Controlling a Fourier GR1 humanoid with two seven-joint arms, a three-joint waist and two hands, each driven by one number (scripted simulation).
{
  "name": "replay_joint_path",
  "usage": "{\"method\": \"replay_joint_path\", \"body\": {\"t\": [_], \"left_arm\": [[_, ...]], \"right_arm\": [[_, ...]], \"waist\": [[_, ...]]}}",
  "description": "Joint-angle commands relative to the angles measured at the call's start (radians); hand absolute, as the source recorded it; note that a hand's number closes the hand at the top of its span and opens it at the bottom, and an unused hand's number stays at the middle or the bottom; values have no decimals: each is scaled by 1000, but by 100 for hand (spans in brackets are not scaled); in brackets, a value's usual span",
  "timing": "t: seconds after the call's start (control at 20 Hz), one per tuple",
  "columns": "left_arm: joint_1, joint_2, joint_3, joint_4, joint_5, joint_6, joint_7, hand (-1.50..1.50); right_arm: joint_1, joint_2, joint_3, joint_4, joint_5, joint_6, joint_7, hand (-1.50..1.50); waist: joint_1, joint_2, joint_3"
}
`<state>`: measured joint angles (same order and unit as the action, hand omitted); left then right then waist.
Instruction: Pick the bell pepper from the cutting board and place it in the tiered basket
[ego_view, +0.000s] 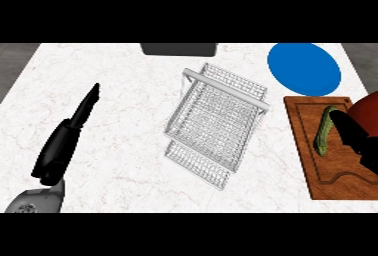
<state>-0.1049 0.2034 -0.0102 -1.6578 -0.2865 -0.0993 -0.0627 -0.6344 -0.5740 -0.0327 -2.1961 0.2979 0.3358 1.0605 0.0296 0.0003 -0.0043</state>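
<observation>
A red bell pepper (368, 106) shows at the view's right edge, over the back right part of the wooden cutting board (310, 170). My right hand (353, 134) comes in from the right edge, its black fingers curled against the pepper's near side. Much of the hand and the pepper is cut off by the edge. The wire tiered basket (215, 120) stands in the middle of the counter, left of the board. My left hand (65, 140) rests closed at the left with its fingers straight, pointing away from me, holding nothing.
A long green vegetable (324, 131) lies on the board just left of my right hand. A blue plate (304, 68) sits behind the board. A dark object (179, 49) stands at the counter's back edge.
</observation>
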Motion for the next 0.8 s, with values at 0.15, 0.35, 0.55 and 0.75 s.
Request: {"method": "replay_joint_path", "body": {"t": [0.15, 0.35, 0.55, 0.75], "left_arm": [[-16, -10, -1, 43, -14, 9, -35, 0], [-12, -6, -1, -25, -21, 10, 20, 0], [-48, -24, -4, 14, -27, 19, 17, 0], [24, -27, -18, -3, -18, 6, -21, 0]], "right_arm": [[-260, 173, 187, 287, 113, -69, 151, 150], [-346, 281, 233, 483, 197, -117, 103, 150], [-345, 420, 299, 656, 332, -241, 31, 150], [-350, 525, 205, 785, 326, -405, -79, -150]], "waist": [[-2, 4, 1], [-1, 3, 3], [-6, 5, 3], [0, 7, 4]]}}
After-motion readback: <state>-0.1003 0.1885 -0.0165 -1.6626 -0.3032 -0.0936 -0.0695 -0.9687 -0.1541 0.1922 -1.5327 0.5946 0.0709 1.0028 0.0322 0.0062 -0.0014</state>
